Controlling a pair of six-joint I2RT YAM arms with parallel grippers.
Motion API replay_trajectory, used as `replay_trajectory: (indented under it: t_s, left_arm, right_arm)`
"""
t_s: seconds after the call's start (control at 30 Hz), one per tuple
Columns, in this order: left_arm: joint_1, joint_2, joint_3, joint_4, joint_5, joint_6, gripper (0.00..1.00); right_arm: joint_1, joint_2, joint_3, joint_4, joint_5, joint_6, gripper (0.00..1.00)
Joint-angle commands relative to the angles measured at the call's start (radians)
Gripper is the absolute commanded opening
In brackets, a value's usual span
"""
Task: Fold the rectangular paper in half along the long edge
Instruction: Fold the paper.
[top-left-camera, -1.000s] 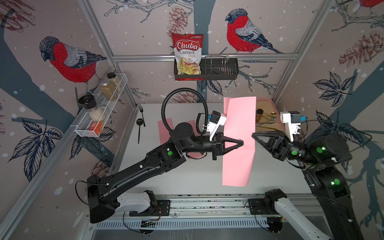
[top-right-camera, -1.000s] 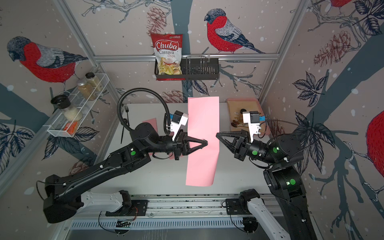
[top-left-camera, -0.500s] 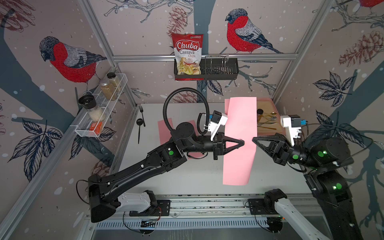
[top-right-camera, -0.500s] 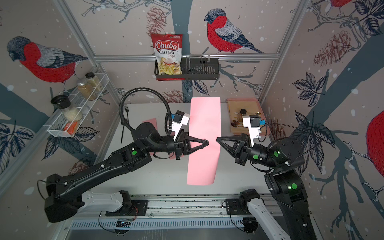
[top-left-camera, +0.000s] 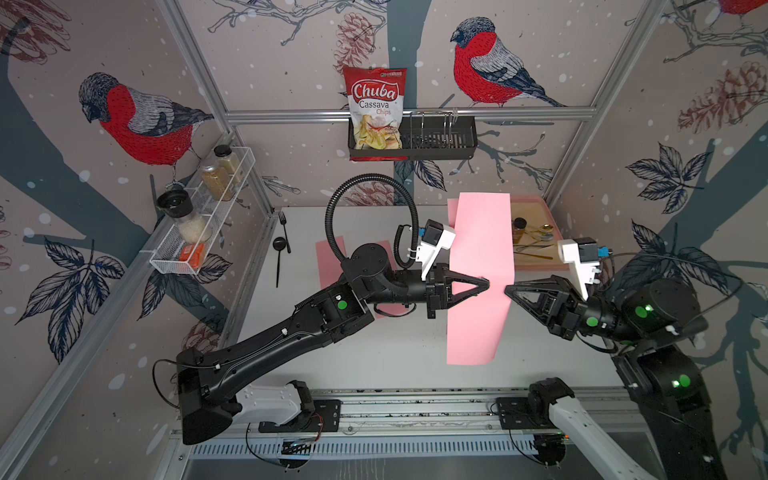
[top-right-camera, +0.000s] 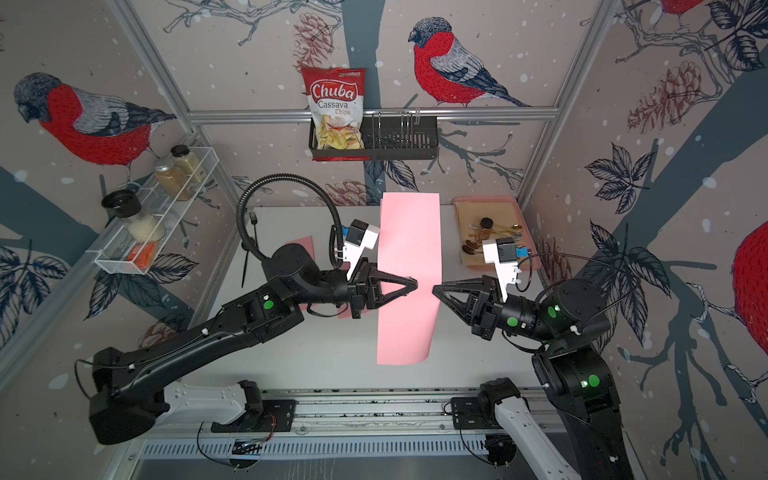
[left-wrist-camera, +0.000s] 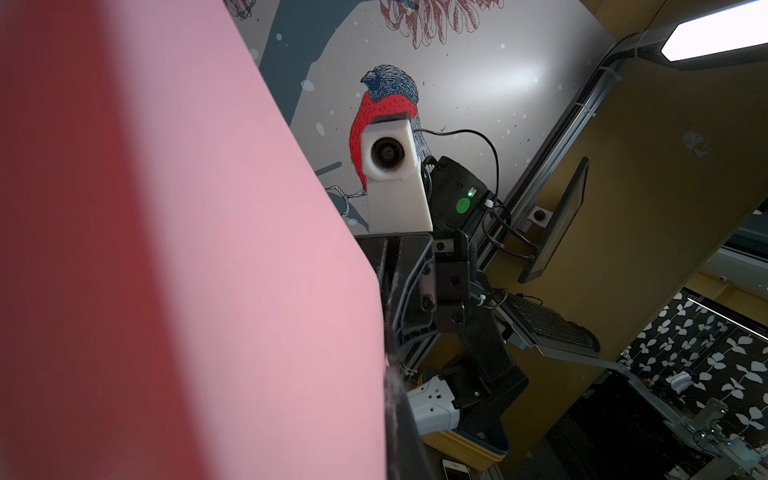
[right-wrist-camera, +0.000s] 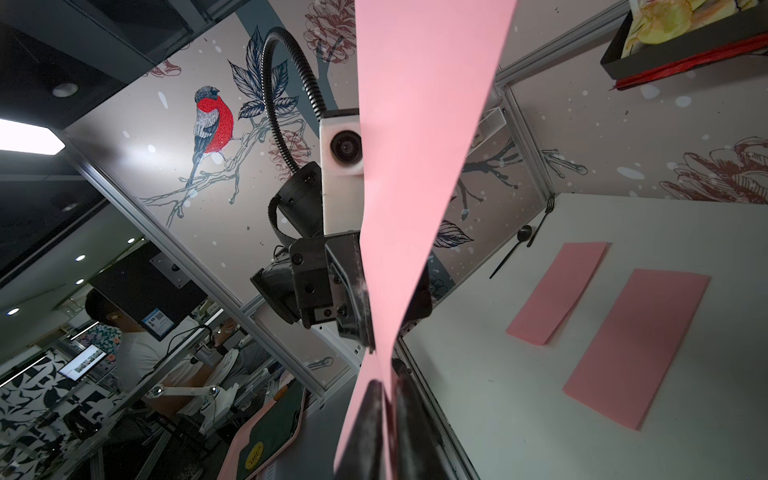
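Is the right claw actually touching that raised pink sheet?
Touching: in the right wrist view the pink sheet runs down between the right claw's shut fingers.

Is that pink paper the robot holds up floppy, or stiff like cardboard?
Probably floppy: the paper, held up in the air between the left hand and right hand, bends, and its lower corner curls. Likely very light, since two small pinches carry it. It would probably crease or tear if tugged hard, being such a thin sheet.
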Motion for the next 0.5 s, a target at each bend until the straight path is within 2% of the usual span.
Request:
replay_trajectory:
  t_s: [0.0,0.07,0.1,0.2,0.23,0.3,0.33,0.4,0.47]
  left_arm:
    - [-0.001,0.001,0.012,0.045,0.001,0.002,0.0]
    - [-0.001,0.002,0.015,0.042,0.002,0.004,0.0]
    - [-0.001,0.006,0.017,0.04,0.003,0.004,0.0]
    - [-0.001,0.011,0.024,0.034,0.005,0.009,0.0]
    - [-0.001,0.01,0.026,0.031,0.004,0.01,0.0]
    - [-0.001,0.011,0.027,0.029,0.001,0.011,0.0]
    - [-0.001,0.011,0.029,0.028,-0.001,0.015,0.0]
    - [-0.001,0.011,0.034,0.019,-0.006,0.02,0.0]
    - [-0.001,0.011,0.039,0.017,-0.01,0.024,0.0]
  right_arm:
    - [0.001,-0.012,0.001,-0.007,-0.029,-0.015,0.0]
    - [0.002,-0.016,0.008,-0.012,-0.021,-0.015,0.1]
    - [0.001,-0.014,0.009,-0.015,-0.026,-0.014,0.11]
    - [0.002,-0.017,0.009,-0.02,-0.042,-0.018,0.0]
    - [0.002,-0.02,0.009,-0.02,-0.045,-0.015,0.01]
    - [0.001,-0.02,0.011,-0.032,-0.049,-0.015,0.11]
    - [0.002,-0.021,0.009,-0.039,-0.051,-0.018,0.1]
    - [0.001,-0.027,0.003,-0.04,-0.061,-0.019,0.02]
    - [0.002,-0.032,0.003,-0.045,-0.065,-0.018,0.01]
